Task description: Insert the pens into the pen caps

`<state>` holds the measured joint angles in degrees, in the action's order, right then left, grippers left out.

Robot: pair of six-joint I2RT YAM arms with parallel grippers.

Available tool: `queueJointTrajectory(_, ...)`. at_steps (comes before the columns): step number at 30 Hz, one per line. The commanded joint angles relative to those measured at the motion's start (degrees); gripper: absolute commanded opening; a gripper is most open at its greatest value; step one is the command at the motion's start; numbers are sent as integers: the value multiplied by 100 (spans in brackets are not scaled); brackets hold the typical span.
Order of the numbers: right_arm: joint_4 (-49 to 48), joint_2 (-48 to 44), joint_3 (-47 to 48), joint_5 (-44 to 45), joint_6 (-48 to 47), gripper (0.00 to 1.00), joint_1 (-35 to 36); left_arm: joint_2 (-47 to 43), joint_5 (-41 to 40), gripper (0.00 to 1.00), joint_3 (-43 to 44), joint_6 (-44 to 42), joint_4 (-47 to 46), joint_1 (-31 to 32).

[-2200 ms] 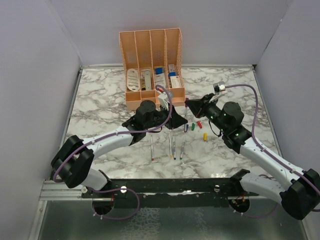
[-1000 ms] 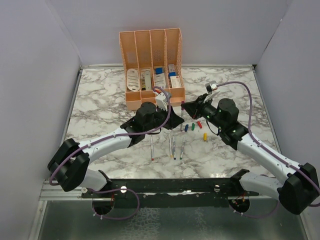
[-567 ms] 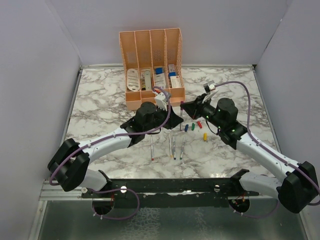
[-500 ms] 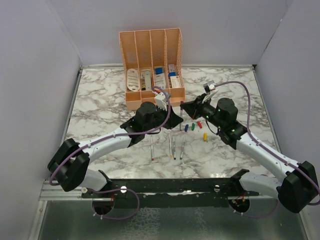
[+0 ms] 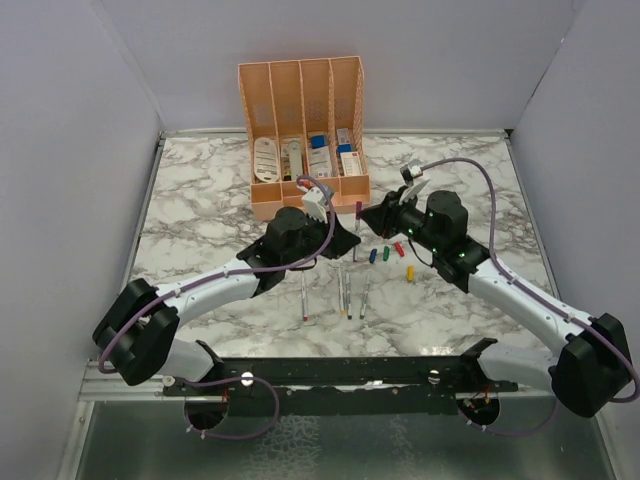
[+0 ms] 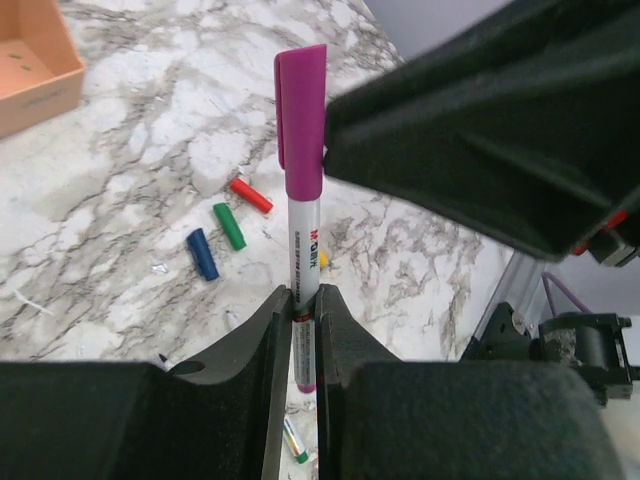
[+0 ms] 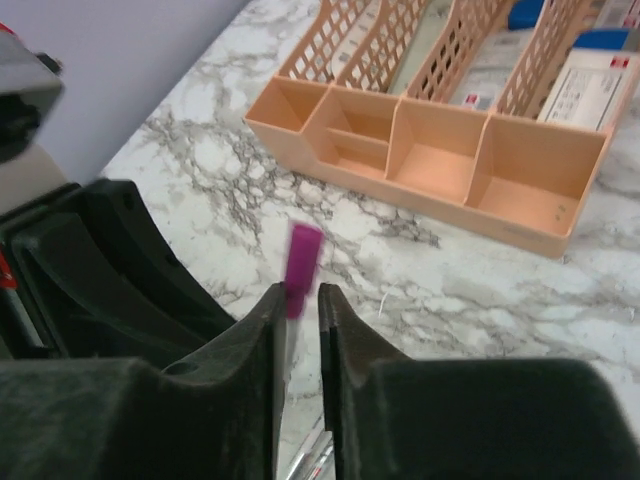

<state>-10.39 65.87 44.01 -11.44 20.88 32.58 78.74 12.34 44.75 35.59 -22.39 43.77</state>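
Observation:
My left gripper (image 6: 303, 300) is shut on a grey-white pen (image 6: 304, 240) and holds it upright above the table. A purple cap (image 6: 300, 120) sits on the pen's top end. My right gripper (image 7: 301, 300) reaches around that purple cap (image 7: 302, 255) from the right. Its jaws stand slightly apart, with a gap beside the cap, so it is open. From above, the capped pen (image 5: 357, 212) stands between the left gripper (image 5: 345, 235) and the right gripper (image 5: 372, 215). Loose blue (image 5: 372, 255), green (image 5: 385, 254), red (image 5: 398, 248) and yellow (image 5: 409, 271) caps lie below them.
Four more pens (image 5: 343, 290) lie side by side on the marble in front of the arms. The peach organiser (image 5: 305, 140), with boxes and cards in it, stands just behind the grippers. Grey walls close in the table on the left, right and back.
The right gripper's jaws have parted a little from the purple cap, which they pinched before. The left arm has drawn back slightly, still gripping the pen.

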Motion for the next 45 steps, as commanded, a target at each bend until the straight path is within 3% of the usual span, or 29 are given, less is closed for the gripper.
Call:
queueJointTrajectory(1,1039,206,282,-7,-23,24,64,-362,-620,0,-227,275,-710,-233)
queueJointTrajectory(6,1060,165,836,265,-70,37,64,-265,-932,0,-389,321,246,-228)
queueJointTrajectory(15,1425,-135,989,794,-100,37,64,122,-2120,0,457,9,3318,-298)
queueJointTrajectory(20,1920,-10,877,1285,109,37,62,176,-2545,0,478,29,4416,-523)
queueJointTrajectory(27,2504,480,853,1573,440,37,64,235,-2354,0,236,-70,4567,-1289)
queueJointTrajectory(38,2975,884,978,1393,575,36,64,1315,-2480,0,872,-736,4727,-1710)
queueJointTrajectory(45,2929,753,830,1357,546,36,64,1802,-2281,13,1179,-869,4607,-1882)
